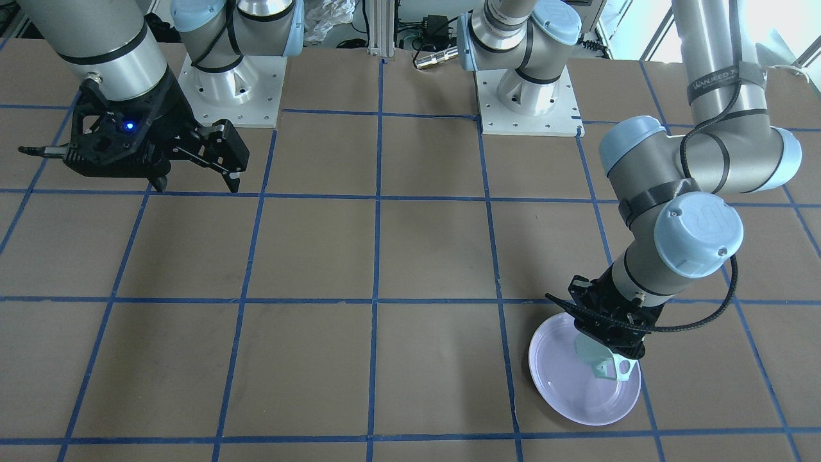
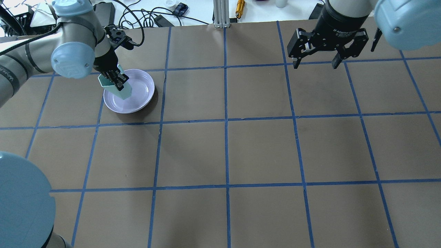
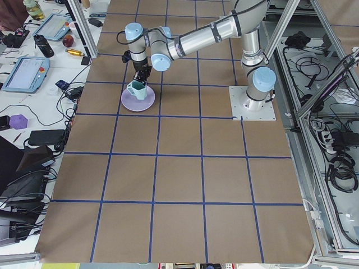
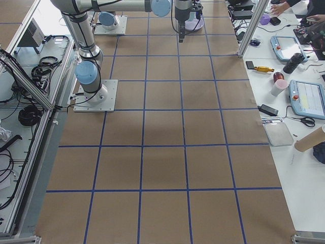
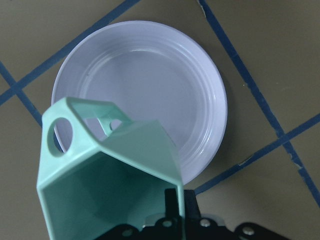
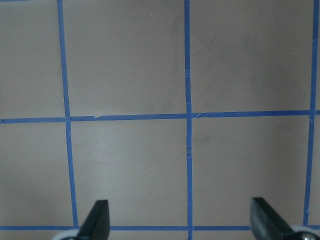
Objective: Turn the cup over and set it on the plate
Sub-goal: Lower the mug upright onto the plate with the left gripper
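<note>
Contact between the cup [image 2: 120, 91] and the plate [image 2: 143, 90] cannot be made out in any view. The cup's base is turned away, the wrist camera cuts off its near rim, and the far side view hides it behind the arm. The left tool [image 2: 116, 80] is clamped on the cup's rim wall. It holds the cup tilted over the plate's left part, with the handle on the side away from the wrist. The plate lies on the worktop [image 2: 241, 148], nearer the operators' edge than the robot's and away from any corner. The right tool [image 2: 315, 64] hangs above the worktop, its fingers wide apart and holding nothing.
</note>
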`<state>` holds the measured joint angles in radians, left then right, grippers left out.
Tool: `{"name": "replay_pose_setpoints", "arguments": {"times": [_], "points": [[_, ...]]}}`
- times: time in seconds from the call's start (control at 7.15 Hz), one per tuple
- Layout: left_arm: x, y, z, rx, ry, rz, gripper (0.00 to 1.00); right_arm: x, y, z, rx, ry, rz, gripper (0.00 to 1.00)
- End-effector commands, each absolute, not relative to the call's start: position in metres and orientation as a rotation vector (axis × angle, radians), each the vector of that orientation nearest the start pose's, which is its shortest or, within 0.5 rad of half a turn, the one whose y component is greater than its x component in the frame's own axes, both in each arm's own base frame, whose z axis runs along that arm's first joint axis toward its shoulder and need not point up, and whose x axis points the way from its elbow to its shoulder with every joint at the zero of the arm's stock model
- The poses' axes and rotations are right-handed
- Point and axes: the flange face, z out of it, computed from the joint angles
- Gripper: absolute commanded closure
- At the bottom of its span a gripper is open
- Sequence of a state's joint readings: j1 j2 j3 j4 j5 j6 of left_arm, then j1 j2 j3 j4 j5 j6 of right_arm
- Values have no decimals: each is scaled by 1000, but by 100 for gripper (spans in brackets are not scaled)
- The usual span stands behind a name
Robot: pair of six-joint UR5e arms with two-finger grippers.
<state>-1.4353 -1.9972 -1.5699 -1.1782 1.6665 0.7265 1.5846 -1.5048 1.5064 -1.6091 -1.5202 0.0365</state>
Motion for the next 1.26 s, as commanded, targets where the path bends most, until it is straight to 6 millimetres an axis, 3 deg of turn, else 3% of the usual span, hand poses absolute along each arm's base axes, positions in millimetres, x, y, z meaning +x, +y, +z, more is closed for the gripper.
{"name": "replay_pose_setpoints", "arguments": {"times": [0.0,0.42,0.56,0.7,0.84,1.12], "points": [[-38,-644,266,898,2936,144,100,146,-521,490,32,3090,-53,0],[-43,-644,255,906,2943,164,100,145,-522,490,34,3091,-55,0],[-41,-643,255,904,2944,165,11,146,-522,490,34,3089,-55,0],[-41,-645,258,898,2945,155,0,146,-522,490,34,3089,-55,0],[-45,-640,280,893,2941,120,0,146,-522,490,34,3089,-55,0],[-58,-613,343,732,3044,57,0,146,-522,490,34,3089,-55,0]]}}
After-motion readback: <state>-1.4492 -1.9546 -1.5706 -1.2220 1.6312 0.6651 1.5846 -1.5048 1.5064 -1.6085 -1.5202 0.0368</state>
